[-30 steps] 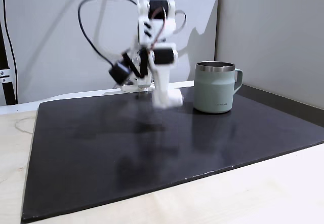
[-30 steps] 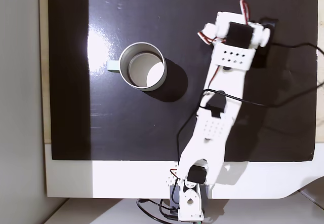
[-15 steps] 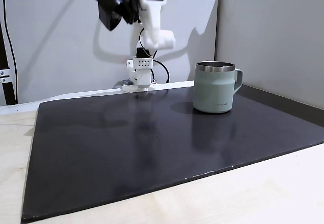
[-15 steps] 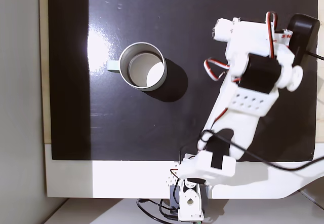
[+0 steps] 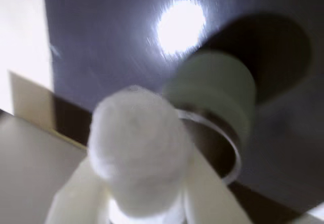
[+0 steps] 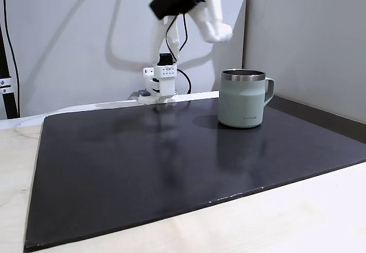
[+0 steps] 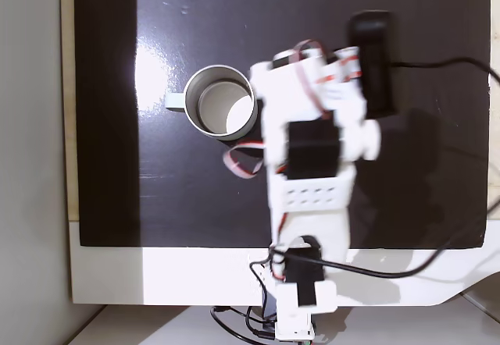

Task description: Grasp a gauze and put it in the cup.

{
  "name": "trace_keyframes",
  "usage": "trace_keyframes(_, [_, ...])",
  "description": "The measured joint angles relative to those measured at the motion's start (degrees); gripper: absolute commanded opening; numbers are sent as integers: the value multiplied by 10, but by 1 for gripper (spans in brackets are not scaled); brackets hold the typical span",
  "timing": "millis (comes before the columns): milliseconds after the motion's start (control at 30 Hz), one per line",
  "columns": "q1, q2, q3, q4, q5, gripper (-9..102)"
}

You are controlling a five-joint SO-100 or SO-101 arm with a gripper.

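The gauze [image 5: 135,148] sits clamped between the closed fingers of the gripper [image 5: 144,203], high above the mat and just beside the mug [image 5: 217,97]. If released off centre, it may hit the steel rim [image 5: 223,138] and bounce out.

No text, brand, number or sign can be read anywhere. The cup [image 6: 243,99] carries a small line of dark print low on its side in a fixed view, but the letters are too small to make out. In the wrist view the cup [image 5: 215,89] is blurred and its print cannot be seen. The white arm [image 7: 312,165] shows a grid of small holes on its housing in both fixed views, yet no label or marking on it can be read.
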Motion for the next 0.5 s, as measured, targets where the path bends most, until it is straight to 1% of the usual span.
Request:
trace_keyframes(233, [-110, 8, 113, 0, -18, 0])
trace_keyframes(500, [-152, -7, 127, 0, -16, 0])
